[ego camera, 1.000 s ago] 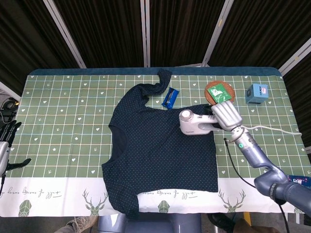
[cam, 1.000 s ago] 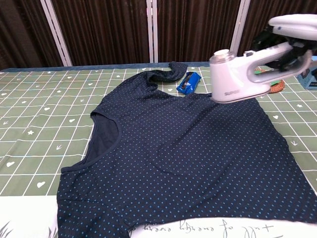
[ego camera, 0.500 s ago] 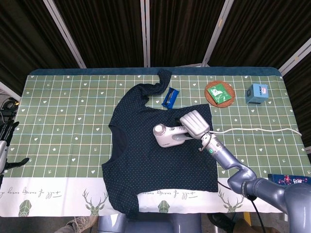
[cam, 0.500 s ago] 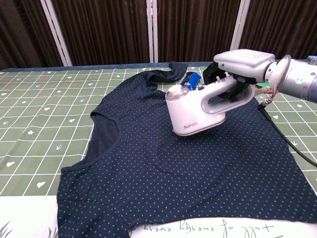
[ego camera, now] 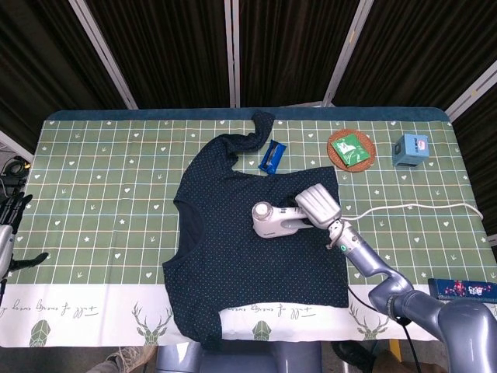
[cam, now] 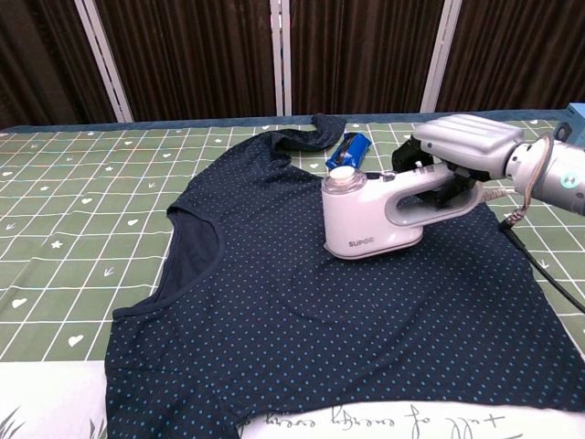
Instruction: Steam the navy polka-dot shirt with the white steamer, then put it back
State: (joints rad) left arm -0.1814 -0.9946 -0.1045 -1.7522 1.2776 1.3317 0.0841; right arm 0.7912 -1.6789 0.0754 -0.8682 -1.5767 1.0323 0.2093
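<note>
The navy polka-dot shirt (ego camera: 233,249) (cam: 274,311) lies spread flat on the green checked tablecloth (ego camera: 101,194). My right hand (ego camera: 318,206) (cam: 466,151) grips the handle of the white steamer (ego camera: 273,220) (cam: 366,219), which rests head-down on the middle of the shirt. Its white cord (ego camera: 411,207) trails off to the right table edge. My left hand (ego camera: 9,225) hangs off the table's left edge, holding nothing, fingers apart.
A blue packet (ego camera: 272,156) (cam: 349,150) lies by the shirt's upper sleeve. A round woven coaster with a green card (ego camera: 351,148) and a small blue box (ego camera: 409,149) sit at the back right. A dark booklet (ego camera: 460,289) lies at the front right.
The right hand carried the steamer from the shirt's upper right corner down and left onto the shirt's middle, then shifted it slightly right and lower onto the fabric. The left hand stayed put.
</note>
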